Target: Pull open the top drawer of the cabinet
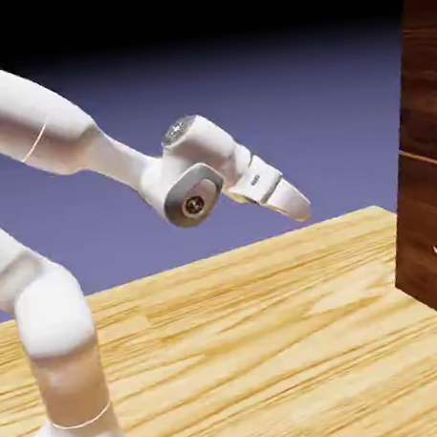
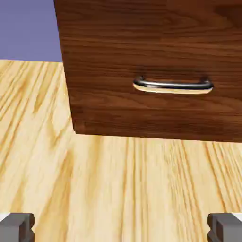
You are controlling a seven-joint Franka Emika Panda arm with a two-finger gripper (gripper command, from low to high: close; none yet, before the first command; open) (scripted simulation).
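Bright tabletop, blk upper bg, sharp.

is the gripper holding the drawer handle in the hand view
No, the gripper stands open, with bare tabletop between its fingertips and the handle apart from them.

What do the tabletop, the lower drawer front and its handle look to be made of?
Tabletop: pale wood, or a wood print, with streaky yellow-tan grain.
Lower drawer front: dark reddish-brown wood or veneer, judging by its fine lengthwise grain; which, I can't tell.
Handle: probably polished metal, given the bright highlights along its smooth, rounded bar.
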